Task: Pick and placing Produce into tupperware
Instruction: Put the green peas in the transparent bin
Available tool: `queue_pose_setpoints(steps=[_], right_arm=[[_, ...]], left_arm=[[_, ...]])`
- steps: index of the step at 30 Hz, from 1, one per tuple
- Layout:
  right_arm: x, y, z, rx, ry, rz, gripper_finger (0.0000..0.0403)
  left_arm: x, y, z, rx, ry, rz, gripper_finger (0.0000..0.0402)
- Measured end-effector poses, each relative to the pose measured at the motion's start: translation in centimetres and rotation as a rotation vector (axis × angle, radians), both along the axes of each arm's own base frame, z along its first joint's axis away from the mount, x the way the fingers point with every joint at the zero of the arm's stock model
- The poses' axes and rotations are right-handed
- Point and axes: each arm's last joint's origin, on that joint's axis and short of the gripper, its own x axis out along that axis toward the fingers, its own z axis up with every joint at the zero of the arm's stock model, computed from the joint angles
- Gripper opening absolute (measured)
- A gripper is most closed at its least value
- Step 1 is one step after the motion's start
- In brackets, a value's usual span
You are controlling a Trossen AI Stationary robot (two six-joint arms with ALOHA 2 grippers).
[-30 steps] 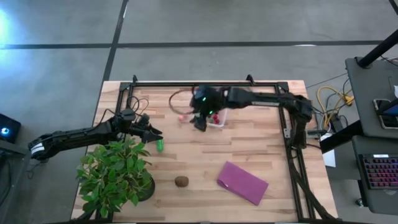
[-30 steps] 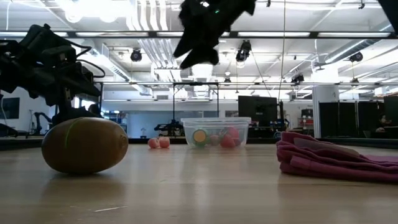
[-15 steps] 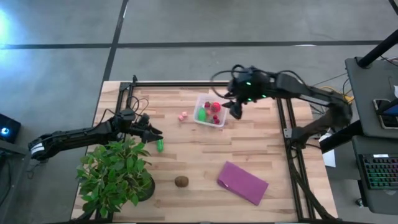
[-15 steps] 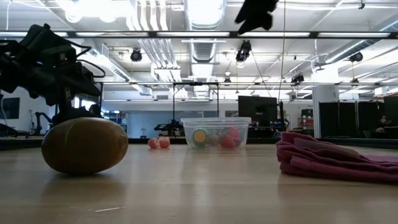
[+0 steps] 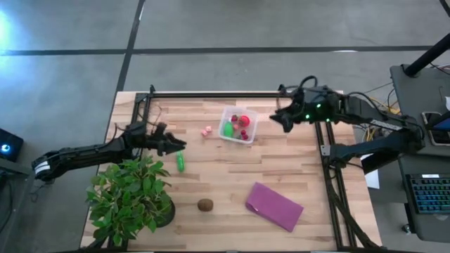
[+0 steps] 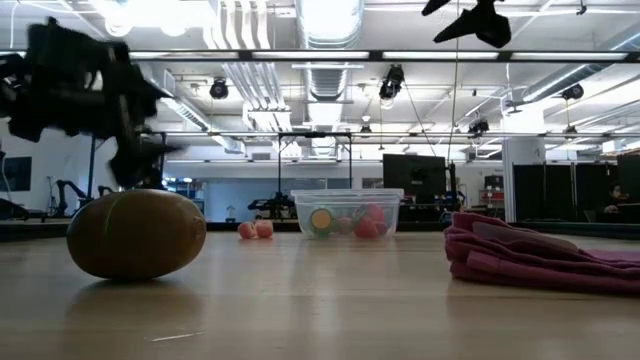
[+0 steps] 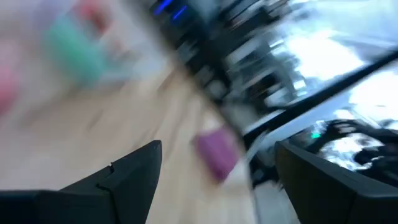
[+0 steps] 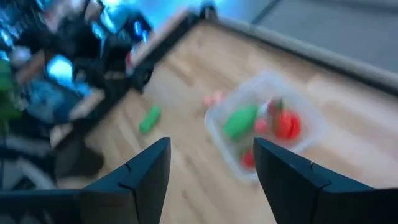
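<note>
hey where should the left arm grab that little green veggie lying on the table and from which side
Grip the green veggie across its narrow middle, coming straight down from above. It lies flat and elongated on bare wood, long axis running front to back, so fingers should close across its short width. The left gripper, open, is just beyond it.

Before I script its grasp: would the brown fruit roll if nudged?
Probably. The brown fruit looks egg-shaped and smooth, touching the table on a small patch, so a nudge may roll or spin it. Its skin looks matte, so it may not be slippery.
</note>
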Motion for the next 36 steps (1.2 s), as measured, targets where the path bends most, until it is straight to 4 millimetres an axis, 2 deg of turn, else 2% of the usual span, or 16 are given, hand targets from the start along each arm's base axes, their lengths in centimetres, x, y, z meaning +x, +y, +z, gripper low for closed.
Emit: queue_pose_setpoints(steps=[4, 7, 10, 13, 23, 29, 33, 36], right_arm=[[0.9, 2.2, 0.3, -0.23, -0.24, 0.265, 0.0219], [0.9, 3.1, -1.3, -0.327, -0.294, 0.38, 0.0219], [0.1, 3.0, -3.8, -0.303, -0.274, 0.322, 0.0219], [-0.4, 3.2, -5.9, -0.288, -0.303, 0.34, 0.0219], [-4.0, 3.1, -9.2, -0.282, -0.367, 0.291, 0.0219], [-5.8, 3.1, -11.2, -0.337, -0.468, 0.26, 0.0219], [-6.6, 3.1, -12.6, -0.367, -0.527, 0.236, 0.0219], [-7.0, 3.0, -14.0, -0.359, -0.51, 0.175, 0.0219]], left_arm=[[0.3, 0.4, 2.7, 0.103, -0.15, 0.025, 0.0295], [0.8, 0.8, 3.9, 0.143, -0.157, 0.019, 0.0295], [1.4, 1.0, 5.1, 0.172, -0.171, -0.003, 0.0295], [2.1, 1.3, 6.2, 0.195, -0.17, -0.038, 0.0295], [6.0, 3.0, 11.0, 0.293, -0.181, -0.205, 0.0295], [8.3, 4.1, 10.6, 0.313, 0.024, -0.292, 0.0295], [7.9, 4.0, 10.5, 0.333, 0.296, -0.359, 0.0295], [6.8, 3.9, 10.9, 0.32, 0.589, -0.307, 0.0295]])
